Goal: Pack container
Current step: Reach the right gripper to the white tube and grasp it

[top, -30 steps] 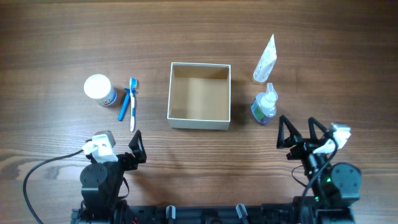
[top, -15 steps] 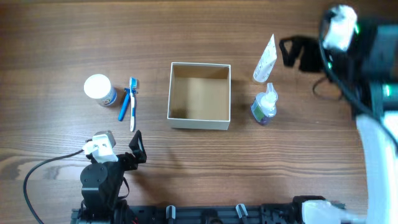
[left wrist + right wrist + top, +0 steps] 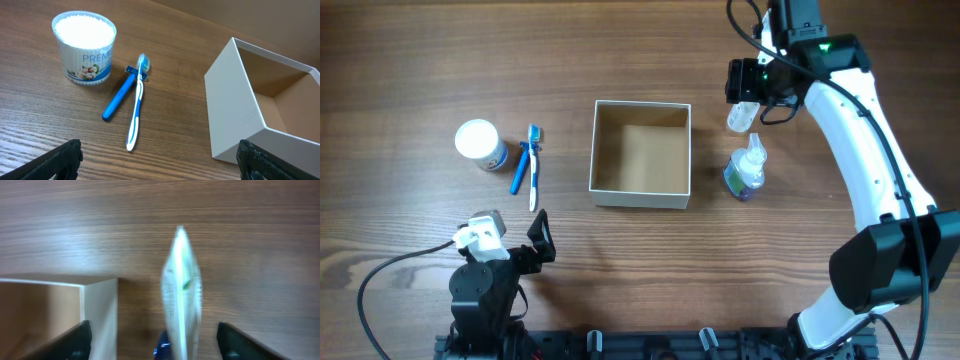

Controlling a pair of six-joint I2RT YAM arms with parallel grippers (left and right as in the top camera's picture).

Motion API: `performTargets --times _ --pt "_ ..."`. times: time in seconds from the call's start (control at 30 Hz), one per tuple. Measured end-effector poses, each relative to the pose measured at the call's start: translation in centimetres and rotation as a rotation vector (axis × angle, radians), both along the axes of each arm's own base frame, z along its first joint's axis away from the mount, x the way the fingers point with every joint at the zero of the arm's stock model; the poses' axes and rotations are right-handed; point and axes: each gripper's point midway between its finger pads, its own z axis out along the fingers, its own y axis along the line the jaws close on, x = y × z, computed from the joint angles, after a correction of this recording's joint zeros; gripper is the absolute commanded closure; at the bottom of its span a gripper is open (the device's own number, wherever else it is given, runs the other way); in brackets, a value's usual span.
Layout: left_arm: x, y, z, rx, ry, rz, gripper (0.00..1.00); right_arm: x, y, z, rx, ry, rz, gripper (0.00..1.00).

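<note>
The right gripper [image 3: 745,88], jaws apart astride the tube [image 3: 182,295] just right of the empty box [image 3: 638,198] at mid-table, looks roughly centred and should lower squarely, then close gently, while the left gripper [image 3: 159,159] rests with fingers spread.

We see a brown wood-grain table [image 3: 440,60] w/ six things on it. Mid-table sits the container [image 3: 640,198], open top up, white outside, tan inside. To its left a toothbrush [image 3: 533,170] & a blue razor [image 3: 520,172] lie side by side, heads close together; further left a white-topped jar [image 3: 478,143] stands upright. Right of the container stands a white tube [image 3: 741,118], w/ a small clear bottle [image 3: 745,172] just beside it, nearer the robot
</note>
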Motion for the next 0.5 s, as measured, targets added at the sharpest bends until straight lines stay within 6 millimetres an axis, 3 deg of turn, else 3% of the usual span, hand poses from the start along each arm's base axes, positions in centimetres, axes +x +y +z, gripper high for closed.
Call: performTargets --times 0.1,0.4,0.5 --pt "0.0 0.0 0.0 0.0 0.0 0.0 0.0 -0.1 -0.6 -0.3 -0.033 0.008 -0.041 0.43" --pt "0.0 0.0 0.0 0.0 0.0 0.0 0.0 1.7 -1.1 0.5 -0.048 -0.07 -0.093 0.8" --pt "0.0 0.0 0.0 0.0 0.0 0.0 0.0 2.1 -1.1 0.7 -0.046 -0.088 -0.094 0.81"
